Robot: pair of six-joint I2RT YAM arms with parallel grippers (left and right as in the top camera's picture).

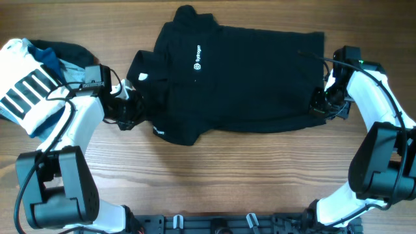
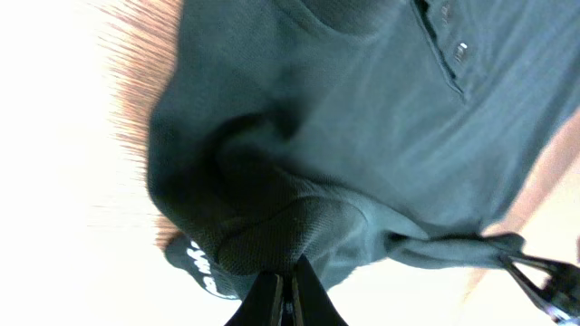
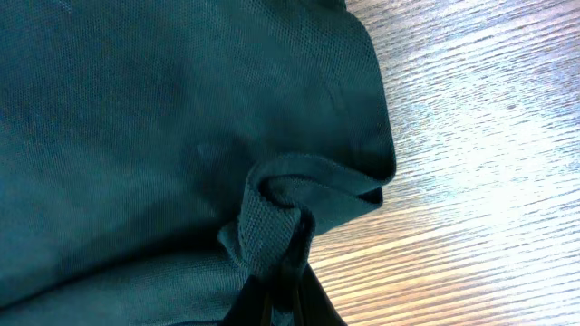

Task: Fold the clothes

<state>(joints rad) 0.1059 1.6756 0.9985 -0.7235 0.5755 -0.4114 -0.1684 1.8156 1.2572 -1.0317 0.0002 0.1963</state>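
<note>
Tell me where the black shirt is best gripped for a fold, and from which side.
Grip the black shirt at its two ends: the sleeve side on the left, the hem corner on the right, each approached low from outside. It is partly lifted off the table with those edges held; the left pincer and right pincer each pinch bunched fabric there.

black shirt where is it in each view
Overhead: black shirt spread across the top centre, collar upper left.
Left wrist: fills most of the frame, a fold pinched in the left tool at the bottom.
Right wrist: fills the left side, a bunched edge in the right tool.
Shared landmark: the wooden table beside it.
</note>
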